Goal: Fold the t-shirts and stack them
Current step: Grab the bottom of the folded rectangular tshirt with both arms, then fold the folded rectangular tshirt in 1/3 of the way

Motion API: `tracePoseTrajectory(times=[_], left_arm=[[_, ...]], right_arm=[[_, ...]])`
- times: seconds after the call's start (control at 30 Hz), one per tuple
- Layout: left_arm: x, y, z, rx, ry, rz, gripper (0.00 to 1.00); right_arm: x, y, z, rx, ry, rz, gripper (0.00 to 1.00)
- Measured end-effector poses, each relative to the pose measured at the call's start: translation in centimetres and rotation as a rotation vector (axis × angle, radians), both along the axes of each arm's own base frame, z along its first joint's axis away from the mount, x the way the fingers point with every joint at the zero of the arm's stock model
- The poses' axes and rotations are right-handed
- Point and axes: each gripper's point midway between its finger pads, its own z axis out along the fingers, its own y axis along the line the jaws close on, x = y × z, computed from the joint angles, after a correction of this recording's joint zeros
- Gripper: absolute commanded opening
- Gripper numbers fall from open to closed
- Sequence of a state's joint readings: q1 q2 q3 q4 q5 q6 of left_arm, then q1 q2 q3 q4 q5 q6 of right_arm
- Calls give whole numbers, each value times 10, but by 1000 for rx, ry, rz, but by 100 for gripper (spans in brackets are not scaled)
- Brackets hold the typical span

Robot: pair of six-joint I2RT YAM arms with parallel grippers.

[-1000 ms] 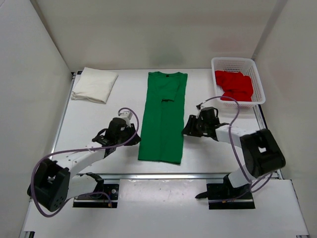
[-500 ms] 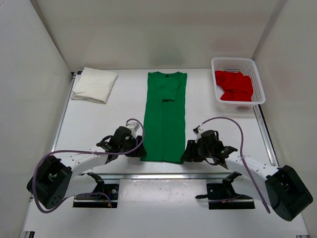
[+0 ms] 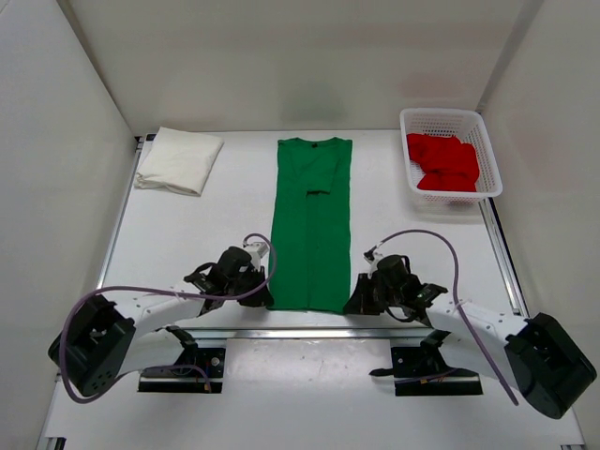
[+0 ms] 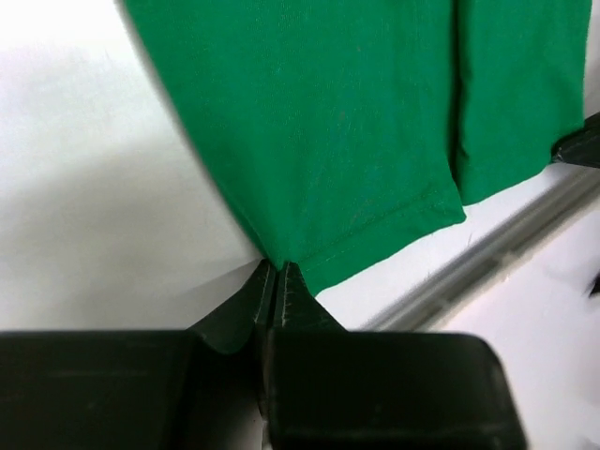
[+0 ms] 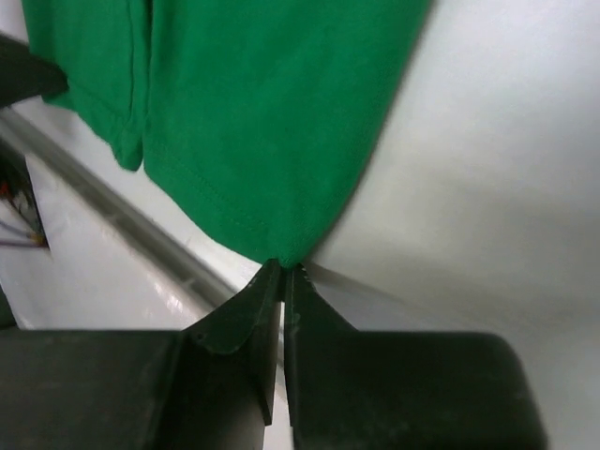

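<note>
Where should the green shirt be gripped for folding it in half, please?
By its two near hem corners, coming in low from the near side. The green shirt lies flat as a long strip, collar far, so those corners are the closest free edges. The left gripper and right gripper are shut on them.

This is a robotics lab test cell. A white table (image 3: 187,234) fills the top view, boxed in by plain white panels at the left (image 3: 56,141), back (image 3: 300,66) and right (image 3: 553,141). 2 white-and-black robot arms, the left arm (image 3: 159,305) and the right arm (image 3: 469,319), are bolted to black mounting plates (image 3: 178,370) at the bottom of the frame, just below an aluminium rail (image 3: 309,331), with purple cables (image 3: 141,289) looping off them. The items are laid out like test props: a green t-shirt (image 3: 311,225) flat at centre, a cream-white t-shirt (image 3: 178,159) folded at upper left, a red t-shirt (image 3: 443,161) in a white mesh basket (image 3: 450,117) at upper right.
</note>
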State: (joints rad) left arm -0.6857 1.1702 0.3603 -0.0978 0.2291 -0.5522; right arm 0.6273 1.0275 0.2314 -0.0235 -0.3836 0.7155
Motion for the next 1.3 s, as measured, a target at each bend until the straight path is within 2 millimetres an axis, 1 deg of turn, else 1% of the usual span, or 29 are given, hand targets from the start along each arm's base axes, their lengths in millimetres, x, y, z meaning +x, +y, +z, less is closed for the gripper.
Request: tracePoseTrajectory(times=[0.07,0.13,0.2,0.27,0.3,0.33,0.37,0.4,0.43,0.47,0.53,0.6,0.7,0.73,0.77,0.83,0.87,0.93,1.07,1.1,1.2,1.23,1.27,1.3], left_arm=[[-10,2,0,-6,14,-9,0],[-25,5,1,-8,33,-23,0],[-35,8,6,-21,44,-28,0],[-38,8,15,-50,48,-20,0],[-37,8,21,-61,47,-11,0],[-34,7,25,-63,46,-4,0],[-29,5,32,-61,45,1,0],[-21,1,41,-61,39,7,0],[-8,-5,53,-71,23,14,0],[9,-11,66,-84,-1,27,0],[50,-20,93,-114,-59,69,0],[93,-24,112,-129,-109,119,0],[147,-24,123,-129,-157,186,0],[163,-22,122,-127,-167,210,0],[176,-19,119,-123,-167,231,0],[198,-15,108,-107,-152,264,0],[209,-13,101,-98,-141,279,0],[223,-11,87,-86,-119,298,0],[237,-9,58,-54,-73,322,1],[241,-9,54,-51,-66,327,1],[256,-9,47,-49,-66,340,7],[260,-10,46,-51,-67,345,10],[265,-10,45,-55,-69,351,15],[269,-10,45,-59,-75,355,21]], right_arm=[[-13,4,3,-7,0,35,0],[-26,8,9,8,-4,60,0],[-34,8,16,26,-8,70,0],[-33,5,19,27,-13,57,0],[-29,1,20,17,-9,39,0],[-23,-4,23,4,-11,21,0],[-11,-8,28,-10,-17,-7,0],[3,-11,35,-19,-31,-32,0],[18,-14,42,-32,-47,-56,0],[33,-17,50,-42,-72,-71,0],[66,-21,67,-59,-122,-98,0],[101,-26,81,-75,-171,-125,0],[150,-33,91,-100,-224,-162,0],[167,-35,91,-110,-236,-174,0],[179,-37,88,-118,-237,-183,0],[204,-41,82,-130,-231,-195,0],[213,-42,77,-136,-227,-198,0],[230,-42,72,-142,-222,-201,0],[261,-38,67,-141,-232,-187,0],[270,-36,65,-144,-234,-184,0],[292,-35,61,-145,-243,-179,0],[297,-35,59,-146,-243,-180,0],[303,-36,57,-146,-241,-182,2],[307,-36,55,-145,-237,-183,5]])
